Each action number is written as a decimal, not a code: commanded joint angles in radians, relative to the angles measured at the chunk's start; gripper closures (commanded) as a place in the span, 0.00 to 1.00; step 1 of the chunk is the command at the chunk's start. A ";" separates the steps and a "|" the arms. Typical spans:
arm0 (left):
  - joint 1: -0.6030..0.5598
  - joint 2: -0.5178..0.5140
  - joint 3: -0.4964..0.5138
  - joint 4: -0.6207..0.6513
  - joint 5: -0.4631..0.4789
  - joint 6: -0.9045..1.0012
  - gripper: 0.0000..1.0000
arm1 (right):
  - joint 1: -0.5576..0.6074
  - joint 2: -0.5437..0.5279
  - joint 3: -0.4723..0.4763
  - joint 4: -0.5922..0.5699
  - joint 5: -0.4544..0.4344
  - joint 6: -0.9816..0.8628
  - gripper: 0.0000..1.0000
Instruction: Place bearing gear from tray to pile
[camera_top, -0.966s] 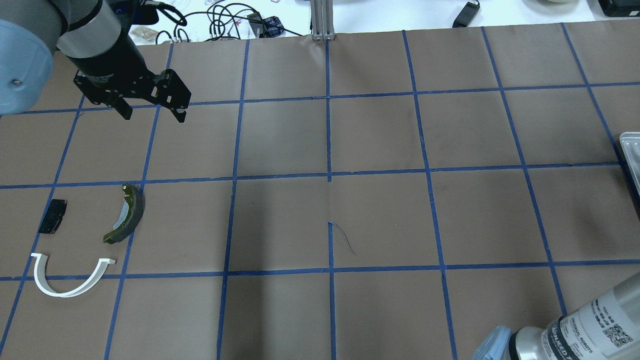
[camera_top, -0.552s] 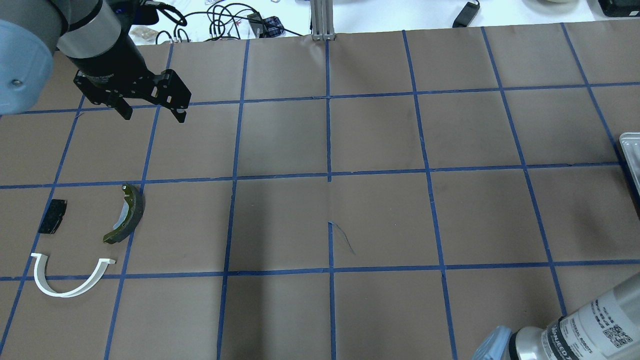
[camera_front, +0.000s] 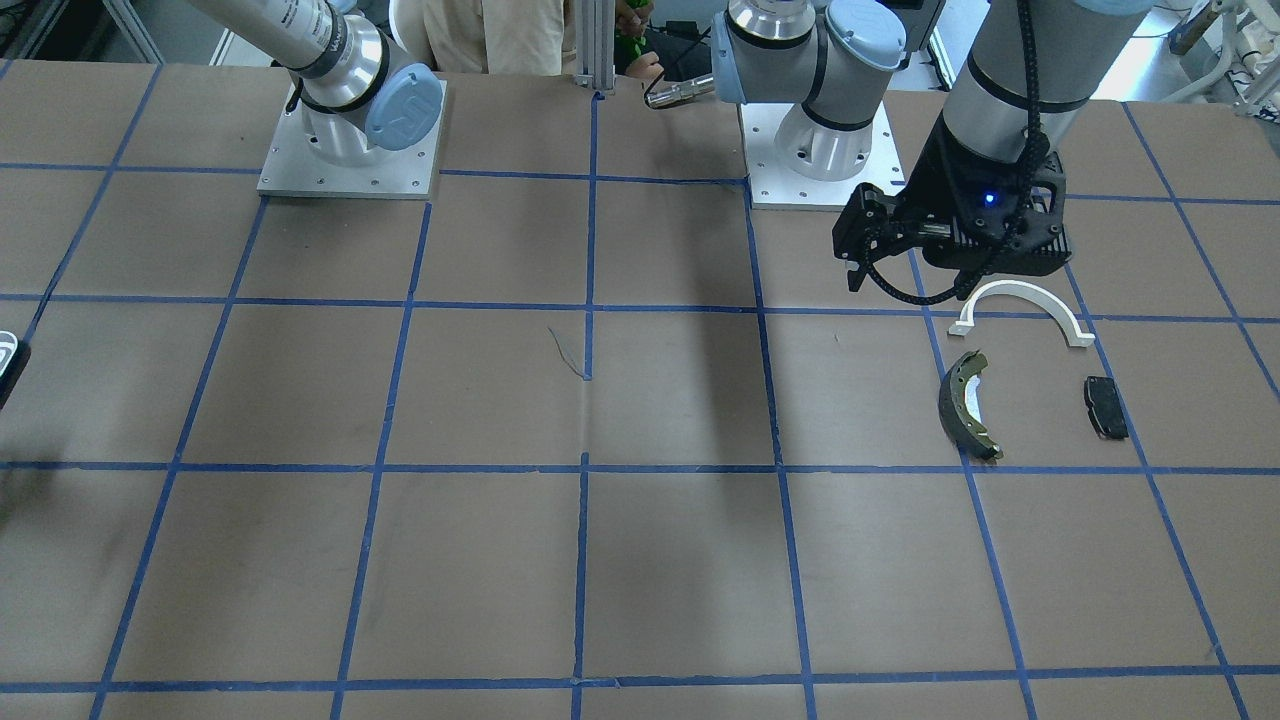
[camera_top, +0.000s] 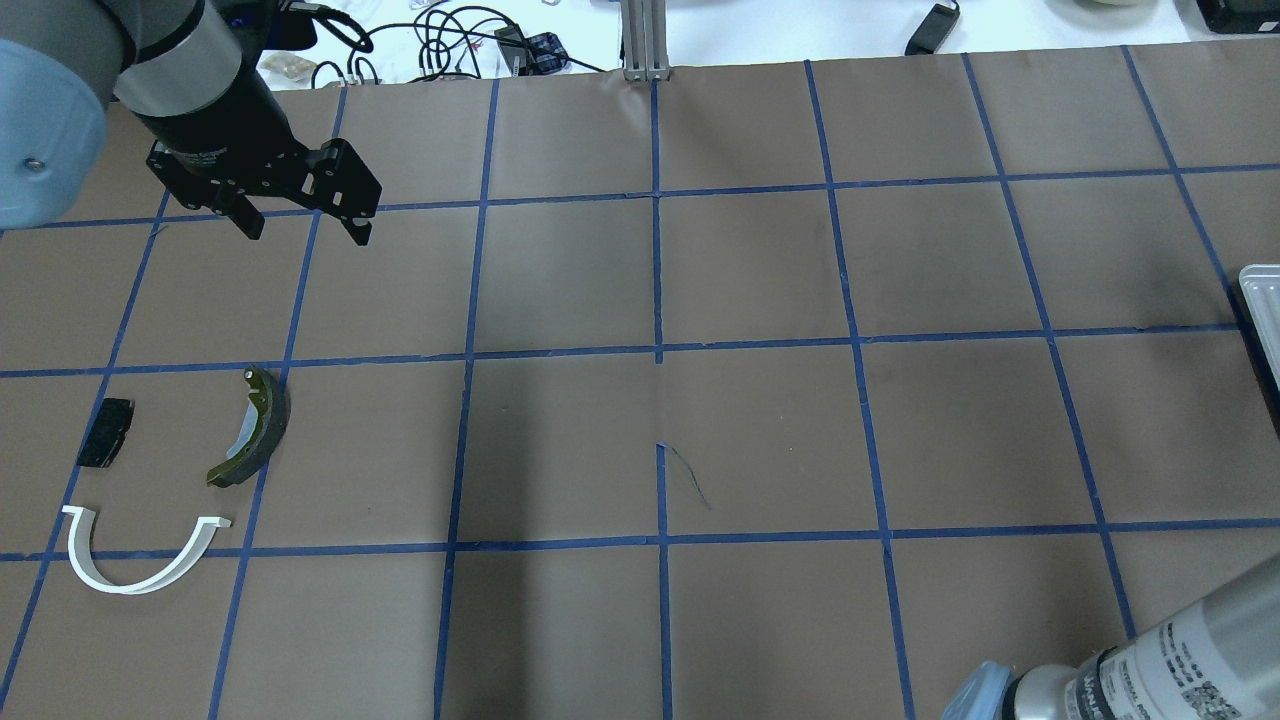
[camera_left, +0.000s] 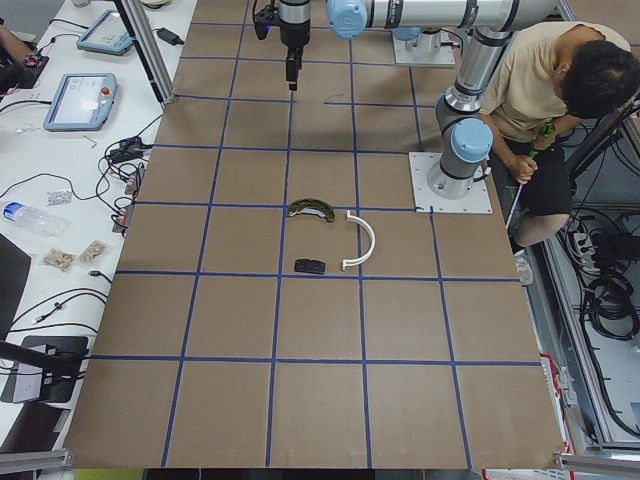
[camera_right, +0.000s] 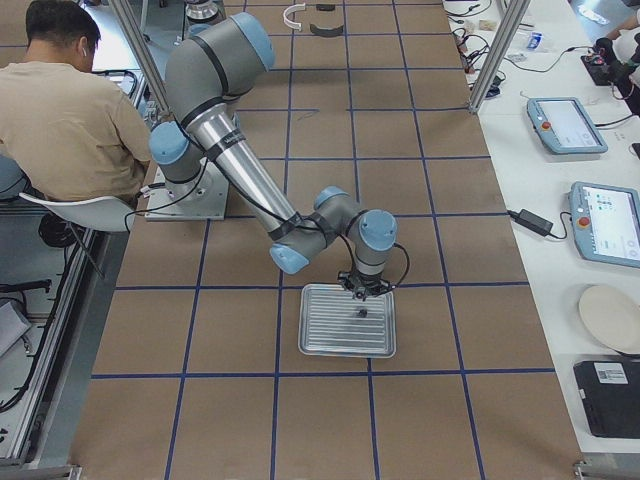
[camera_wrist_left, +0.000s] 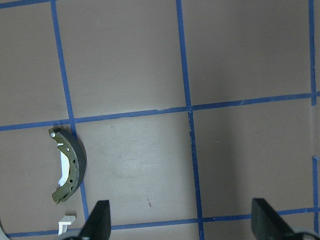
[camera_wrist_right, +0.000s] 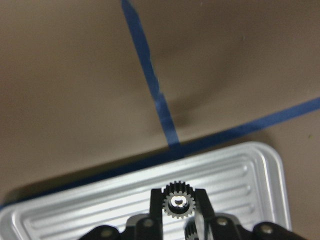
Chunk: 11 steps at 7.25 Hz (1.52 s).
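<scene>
- Open tabletop (camera_top: 760, 430) runs from tray (camera_top: 1262, 300) to brake shoe (camera_top: 255, 428).
- Brake shoe, arc bracket (camera_top: 140, 580), pad (camera_top: 105, 432) lie apart, gaps between.
- Left gripper (camera_top: 306, 234) hangs high near the shoe.

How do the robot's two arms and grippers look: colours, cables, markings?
Both arms are silver-grey tubes with light blue joint caps. A black cable runs down the left arm; the left gripper is black, with a small blue light. The right arm bears a white label with black print; the right gripper has black fingers.
</scene>
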 joint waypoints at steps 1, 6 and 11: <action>0.001 0.001 -0.001 0.000 0.000 0.002 0.00 | 0.162 -0.184 0.135 0.034 0.007 0.350 1.00; -0.001 -0.007 0.000 0.002 -0.002 -0.003 0.00 | 0.740 -0.245 0.200 0.054 0.037 1.304 1.00; -0.001 -0.010 -0.001 0.014 0.000 0.003 0.00 | 1.189 -0.112 0.136 0.031 0.116 2.048 1.00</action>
